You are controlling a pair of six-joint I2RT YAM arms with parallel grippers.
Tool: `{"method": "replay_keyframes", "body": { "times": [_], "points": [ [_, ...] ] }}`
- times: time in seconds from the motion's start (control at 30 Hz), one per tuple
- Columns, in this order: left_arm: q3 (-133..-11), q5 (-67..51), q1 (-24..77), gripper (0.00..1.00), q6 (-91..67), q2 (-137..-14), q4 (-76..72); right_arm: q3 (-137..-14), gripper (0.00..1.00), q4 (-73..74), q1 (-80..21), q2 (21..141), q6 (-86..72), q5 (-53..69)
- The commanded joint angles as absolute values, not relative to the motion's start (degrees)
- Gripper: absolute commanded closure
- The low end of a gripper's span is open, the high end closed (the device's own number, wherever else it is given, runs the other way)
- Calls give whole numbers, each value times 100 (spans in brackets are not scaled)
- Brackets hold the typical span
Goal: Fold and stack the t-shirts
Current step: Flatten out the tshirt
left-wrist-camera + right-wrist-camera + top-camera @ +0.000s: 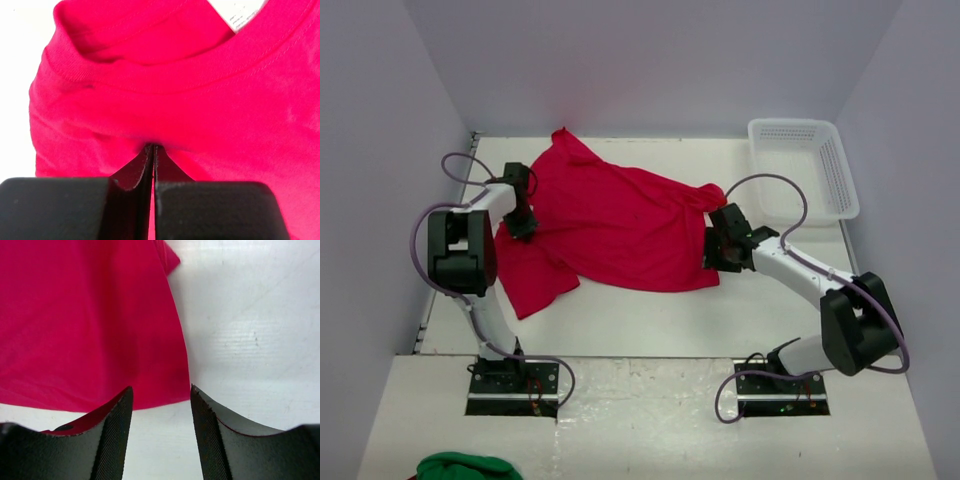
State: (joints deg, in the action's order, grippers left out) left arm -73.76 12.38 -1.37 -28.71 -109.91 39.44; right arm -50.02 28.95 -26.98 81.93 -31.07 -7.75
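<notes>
pale lavender walls [650,60] enclose a white table [650,320].

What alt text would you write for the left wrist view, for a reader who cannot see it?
The left claw is shut, pinching a fold of the red t-shirt just below its ribbed collar. A white label shows inside the neck, and white table at the left.

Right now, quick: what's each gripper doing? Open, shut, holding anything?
Left gripper: shut, pinching a fold of the red t-shirt.
Right gripper: open, holding nothing, poised at the t-shirt's edge.
</notes>
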Motion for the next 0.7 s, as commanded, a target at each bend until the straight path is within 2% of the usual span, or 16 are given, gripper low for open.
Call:
{"method": "replay_keyframes", "body": {
  "times": [0.0,0.27,0.67],
  "points": [
    [-7269,1344,-62,100,-2751,-10487,3929,-4624,48,2690,-2681,7954,-3366,-493],
    [-6970,2003,781,100,-2725,-9449,3955,-4140,46,2487,-2681,7761,-3735,-352],
    [-6803,2004,1019,100,-2725,-9238,3955,-4421,51,2496,-2681,8173,-3683,-290]
  ]
}}
